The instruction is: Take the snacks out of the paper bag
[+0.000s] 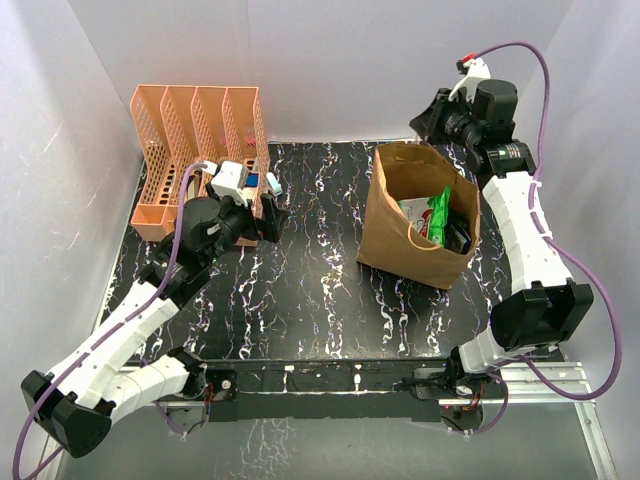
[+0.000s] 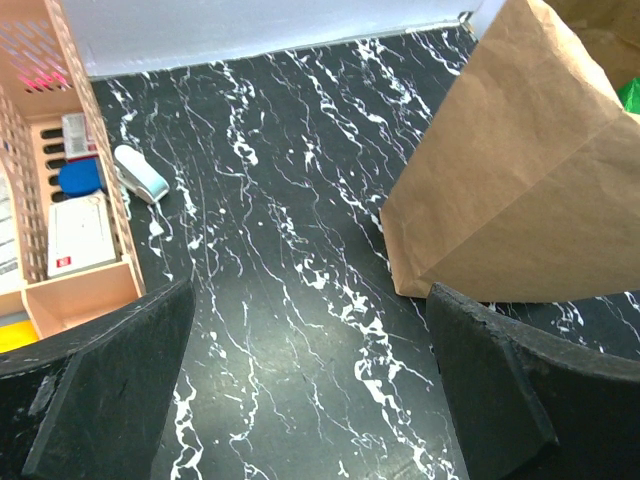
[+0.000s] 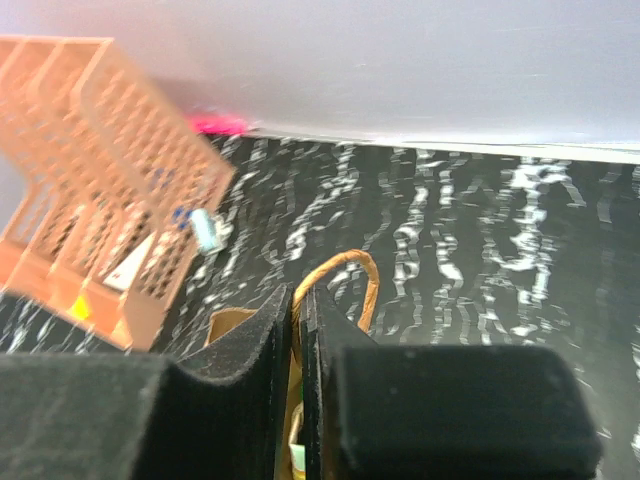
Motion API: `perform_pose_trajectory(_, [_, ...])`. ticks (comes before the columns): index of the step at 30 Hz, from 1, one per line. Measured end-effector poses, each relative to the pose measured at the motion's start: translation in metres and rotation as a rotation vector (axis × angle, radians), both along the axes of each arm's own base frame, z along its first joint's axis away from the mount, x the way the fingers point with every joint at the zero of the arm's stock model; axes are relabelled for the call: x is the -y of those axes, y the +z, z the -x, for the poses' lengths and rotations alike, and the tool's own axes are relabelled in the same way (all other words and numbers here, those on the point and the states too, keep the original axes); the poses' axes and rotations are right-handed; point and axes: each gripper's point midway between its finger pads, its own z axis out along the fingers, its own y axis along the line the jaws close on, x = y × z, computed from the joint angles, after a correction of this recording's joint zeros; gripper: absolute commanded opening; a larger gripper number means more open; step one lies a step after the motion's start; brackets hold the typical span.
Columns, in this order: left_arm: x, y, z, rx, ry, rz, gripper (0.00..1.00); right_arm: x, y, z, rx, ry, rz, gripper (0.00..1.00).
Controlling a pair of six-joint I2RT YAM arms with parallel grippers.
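- Left arm reaches forward over the table [image 1: 320, 280]. The left gripper [image 2: 310, 330] has its jaws spread wide and holds nothing.
- Paper bag [image 1: 400, 235] stands upright right of centre, top open. The snacks are inside: a green, a dark and a white-and-red packet [image 1: 460, 238] show.
- Right arm runs up the right edge, wrist bent over the bag's far rim. The right gripper [image 3: 298, 325] has its jaws pressed together by a bag handle [image 3: 352, 268]. That view is blurred, so I can't tell whether paper is pinched.
- Orange file organizer [image 1: 195, 130] sits far left with small items in it.

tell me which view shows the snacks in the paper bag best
Top external: it looks down into the open paper bag onto the snacks. Left wrist catches a green sliver past the bag's side; right wrist shows little more than its handle.
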Motion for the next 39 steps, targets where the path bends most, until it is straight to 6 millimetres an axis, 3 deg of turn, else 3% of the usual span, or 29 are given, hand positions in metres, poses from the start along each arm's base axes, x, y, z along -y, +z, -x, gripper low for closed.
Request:
perform_pose_trajectory(4, [0.006,-0.011,0.01,-0.078,-0.036,0.014,0.98,-0.057,0.012,0.023,0.003,0.201,-0.023,0.07])
perform_pose_trajectory(8, [0.012,-0.004,0.024,-0.136,-0.08,0.059,0.98,-0.125,0.027,0.061,0.016,0.424,-0.048,0.07])
perform_pose_trajectory(12, [0.017,0.028,0.036,-0.143,-0.119,0.121,0.98,-0.177,0.035,0.1,0.003,0.613,-0.087,0.07])
perform_pose_trajectory(17, [0.021,0.081,0.046,-0.098,-0.158,0.207,0.98,-0.219,0.028,0.134,-0.066,0.779,-0.137,0.07])
perform_pose_trajectory(22, [0.033,0.089,0.047,-0.123,-0.211,0.235,0.95,-0.249,0.015,0.155,-0.142,0.886,-0.165,0.07])
perform_pose_trajectory(26, [0.041,0.072,0.039,-0.19,-0.2,0.233,0.94,-0.26,0.018,0.164,-0.159,0.921,-0.196,0.07])
perform_pose_trajectory(30, [0.035,0.059,0.047,-0.219,-0.176,0.267,0.94,-0.264,0.023,0.163,-0.157,0.925,-0.221,0.09])
perform_pose_trajectory(34, [0.025,0.057,0.06,-0.217,-0.15,0.321,0.94,-0.268,0.02,0.163,-0.177,0.925,-0.236,0.26])
perform_pose_trajectory(39, [0.02,0.065,0.058,-0.207,-0.115,0.365,0.95,-0.27,0.017,0.159,-0.187,0.884,-0.222,0.66])
